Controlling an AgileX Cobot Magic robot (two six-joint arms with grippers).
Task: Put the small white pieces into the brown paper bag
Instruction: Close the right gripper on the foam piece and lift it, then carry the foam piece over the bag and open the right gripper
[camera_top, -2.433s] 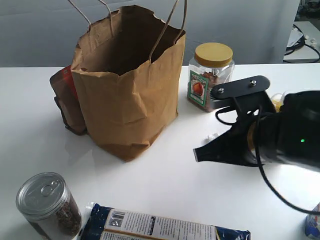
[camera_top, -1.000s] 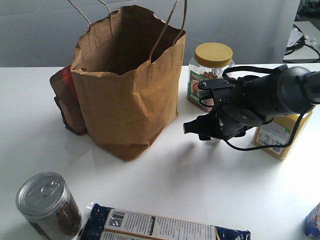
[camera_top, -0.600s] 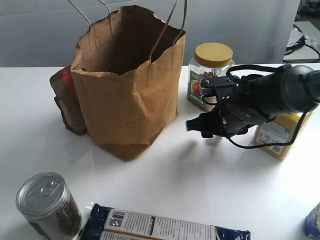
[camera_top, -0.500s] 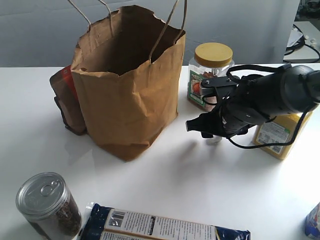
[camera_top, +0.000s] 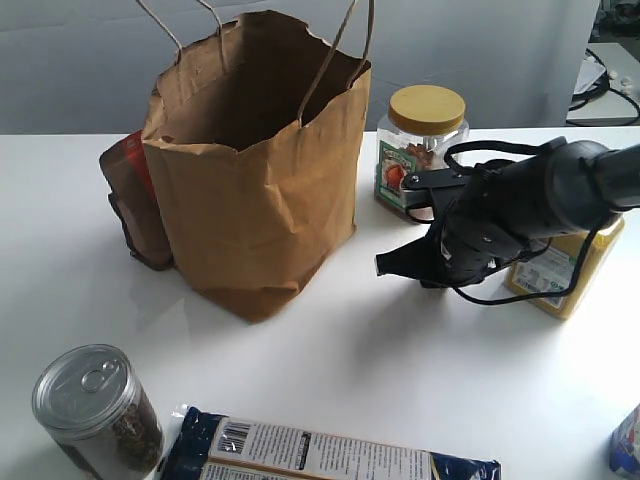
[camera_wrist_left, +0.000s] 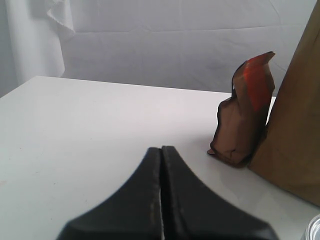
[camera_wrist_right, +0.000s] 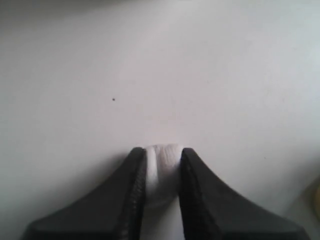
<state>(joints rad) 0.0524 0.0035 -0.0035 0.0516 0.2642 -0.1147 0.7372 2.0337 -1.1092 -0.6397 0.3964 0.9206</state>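
The tall brown paper bag (camera_top: 250, 170) stands open at the back left of the white table, its string handles up. My right gripper (camera_wrist_right: 163, 160) is closing on one small white piece (camera_wrist_right: 163, 167), between its black fingers close above the table. In the exterior view that gripper (camera_top: 392, 266) hangs low to the right of the bag, in front of the jar, and the arm hides the piece. No other white pieces show. My left gripper (camera_wrist_left: 161, 150) is shut and empty, well above the table left of the bag (camera_wrist_left: 300, 125).
A dark red-and-brown pouch (camera_top: 132, 200) leans behind the bag's left side. A yellow-lidded jar (camera_top: 422, 150) and a yellow box (camera_top: 560, 270) stand at the right. A tin can (camera_top: 95, 405) and a blue-and-white packet (camera_top: 320, 455) lie along the front edge.
My right gripper has dropped toward the table and shifted toward the back. The white piece seen below it earlier is now covered by the arm. The left gripper's motion is not shown.
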